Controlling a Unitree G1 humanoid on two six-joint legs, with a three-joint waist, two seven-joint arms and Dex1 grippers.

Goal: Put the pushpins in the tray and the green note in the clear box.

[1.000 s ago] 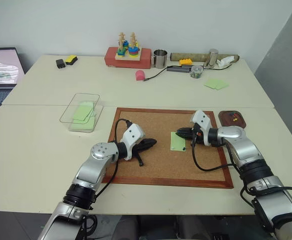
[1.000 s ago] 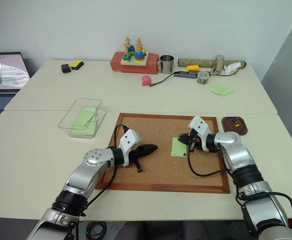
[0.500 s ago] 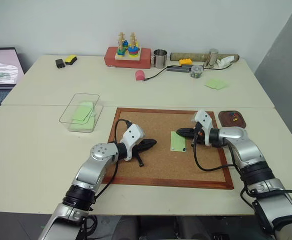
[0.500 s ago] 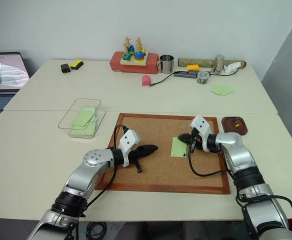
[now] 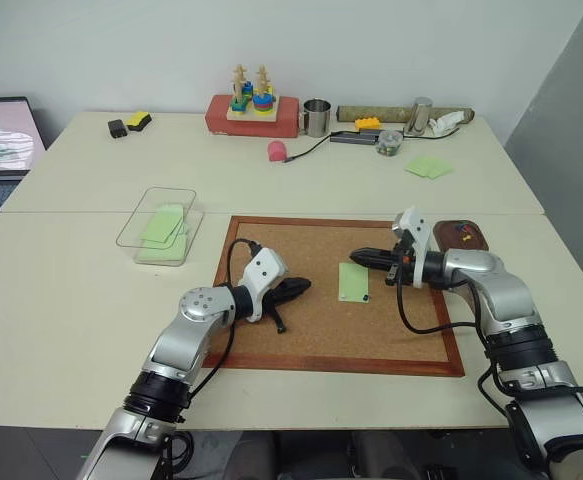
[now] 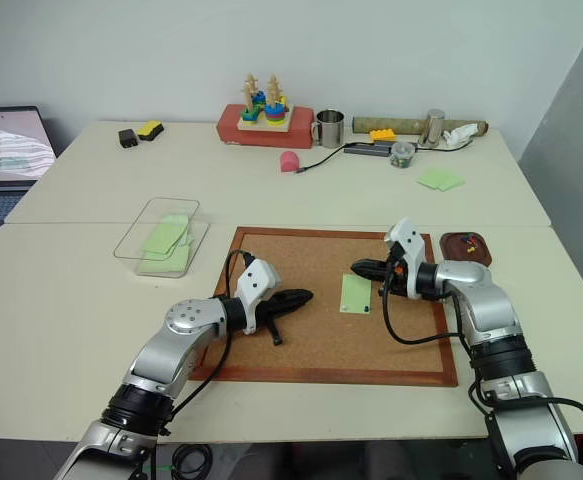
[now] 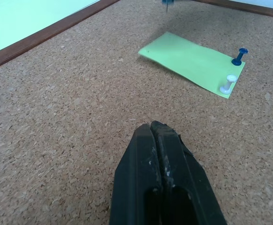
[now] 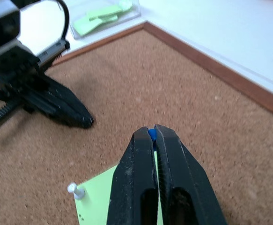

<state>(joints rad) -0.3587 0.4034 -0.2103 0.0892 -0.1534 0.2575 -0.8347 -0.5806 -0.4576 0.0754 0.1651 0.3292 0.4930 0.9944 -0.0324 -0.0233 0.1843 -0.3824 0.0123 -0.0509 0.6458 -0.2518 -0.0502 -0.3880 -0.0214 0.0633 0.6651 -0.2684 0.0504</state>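
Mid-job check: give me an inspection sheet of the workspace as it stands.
Surface: cork board on pale table.
Job's things: green note on board, blue pin and white pin stuck in one end; tray holds pins; clear box holds green notes.
Clutter: stacking toy, metal cup, spare notes.
Grippers: left gripper shut, empty; right gripper shut on blue pushpin above note.
Cables: wrist cable loops over board.
Surroundings: laptop.
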